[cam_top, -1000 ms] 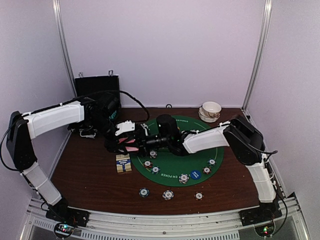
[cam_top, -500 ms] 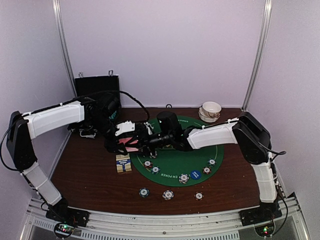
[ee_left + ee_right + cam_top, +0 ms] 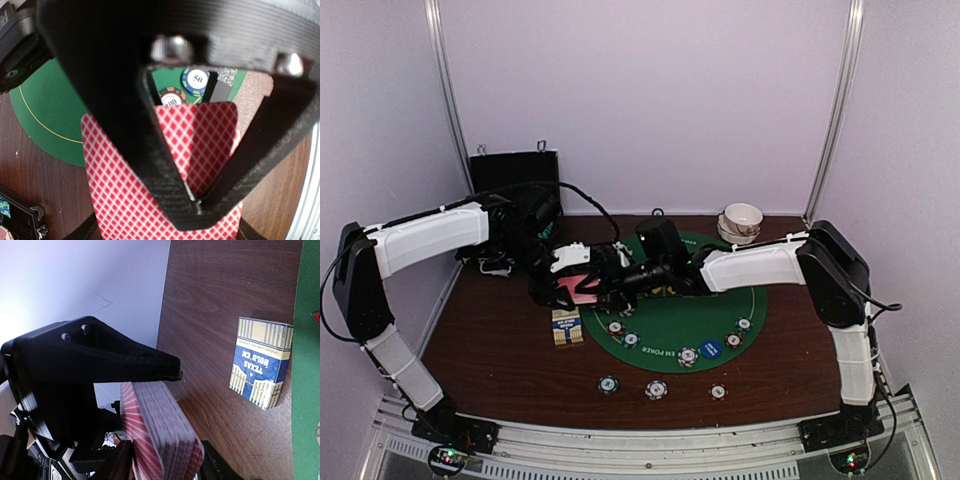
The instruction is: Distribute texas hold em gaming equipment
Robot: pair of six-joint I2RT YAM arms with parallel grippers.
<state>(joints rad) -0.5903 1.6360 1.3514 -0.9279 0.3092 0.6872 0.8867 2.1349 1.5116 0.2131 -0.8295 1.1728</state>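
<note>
Compared with a second ago the right arm has stretched out: its elbow has swung away to the right and its white forearm now runs nearly level across the far part of the green mat (image 3: 670, 325). The right gripper (image 3: 615, 280) is farther from the deck of cards (image 3: 582, 290). The left arm and everything lying on the table (image 3: 500, 350) sit just where they were. The left gripper (image 3: 197, 205) is pressed together on the deck, which it holds above the wood just off the mat's left edge, with the red diamond-patterned back showing. From the right wrist, the end of the deck (image 3: 160, 435) sits just below that gripper's upper finger (image 3: 100, 360). I cannot tell whether the right gripper is pinching the cards or only standing around them. Several chips (image 3: 656, 390) are spread along the near side, three on bare wood and the others on the mat beside a blue disc (image 3: 711, 349). The card box (image 3: 260, 362) lies flat on the wood at the mat's left edge, printed "TEXAS HOLD 'EM" in white on blue. The mat's rim reads "EM POKER". One blue-edged chip (image 3: 195, 80) is marked "50"; the number on the one next to it is partly hidden.
</note>
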